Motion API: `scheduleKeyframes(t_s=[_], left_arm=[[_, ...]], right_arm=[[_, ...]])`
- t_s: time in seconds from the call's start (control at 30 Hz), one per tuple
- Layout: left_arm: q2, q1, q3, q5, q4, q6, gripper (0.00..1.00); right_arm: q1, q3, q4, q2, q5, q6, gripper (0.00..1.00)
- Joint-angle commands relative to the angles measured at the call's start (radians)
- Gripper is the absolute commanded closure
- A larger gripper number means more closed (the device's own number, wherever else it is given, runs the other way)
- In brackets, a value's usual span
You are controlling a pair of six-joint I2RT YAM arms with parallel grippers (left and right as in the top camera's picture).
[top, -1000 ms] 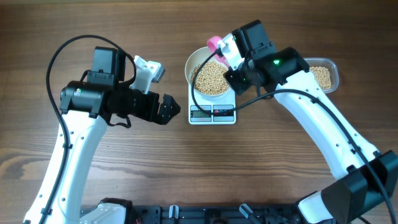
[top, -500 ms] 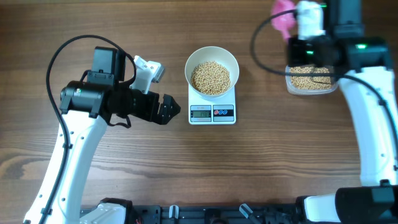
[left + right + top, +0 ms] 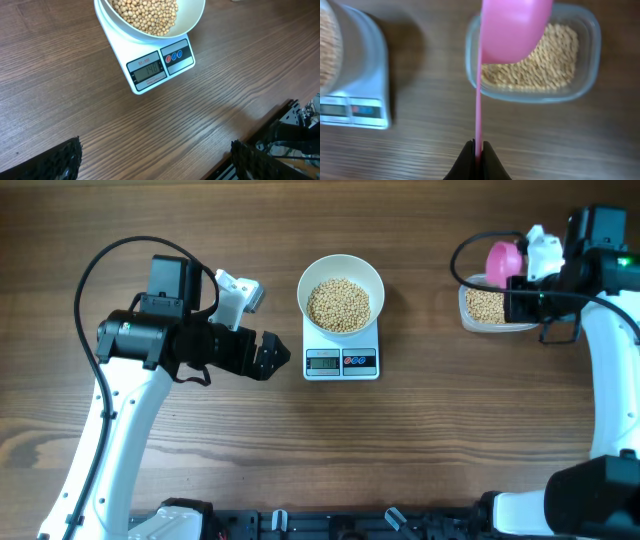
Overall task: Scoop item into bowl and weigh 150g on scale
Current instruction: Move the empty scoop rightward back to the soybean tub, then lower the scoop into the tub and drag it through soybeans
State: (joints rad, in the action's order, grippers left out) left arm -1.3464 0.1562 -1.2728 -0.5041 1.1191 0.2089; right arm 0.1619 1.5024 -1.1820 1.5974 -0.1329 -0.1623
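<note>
I see my right claw (image 3: 478, 155) clenched on the handle of the pink scoop (image 3: 515, 30), over the clear tub (image 3: 592, 60) at upper right; soybeans (image 3: 339, 304) sit in the white bowl (image 3: 308, 278) on the scale (image 3: 341, 362), centre frame; left claw (image 3: 270, 357) gapes empty beside it.

The overhead camera looks straight down on the whole table (image 3: 420, 450). The left wrist camera faces out between its spread left fingers (image 3: 62, 160), close above the scale (image 3: 155, 67) ahead. The right wrist camera looks past its right fingers (image 3: 466, 165) along the scoop (image 3: 515, 30). All three views share the scale.
</note>
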Motion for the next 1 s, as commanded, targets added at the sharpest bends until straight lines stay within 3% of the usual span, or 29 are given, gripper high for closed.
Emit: scheduleKeyframes(t_s=[0.0, 0.37, 0.63, 0.97], left_arm=[[0.017, 0.005, -0.005, -0.019, 0.0, 0.02, 0.0], [0.017, 0.005, -0.005, -0.019, 0.0, 0.02, 0.0], [0.017, 0.005, -0.005, -0.019, 0.0, 0.02, 0.0], [0.017, 0.005, -0.005, -0.019, 0.0, 0.02, 0.0]], right_arm=[[0.002, -0.06, 0.024, 0.034, 0.115, -0.018, 0.96], [0.002, -0.111, 0.132, 0.108, 0.161, -0.022, 0.96], [0.002, -0.111, 0.112, 0.189, -0.011, -0.022, 0.96], [0.002, -0.123, 0.1, 0.197, -0.082, -0.021, 0.96]])
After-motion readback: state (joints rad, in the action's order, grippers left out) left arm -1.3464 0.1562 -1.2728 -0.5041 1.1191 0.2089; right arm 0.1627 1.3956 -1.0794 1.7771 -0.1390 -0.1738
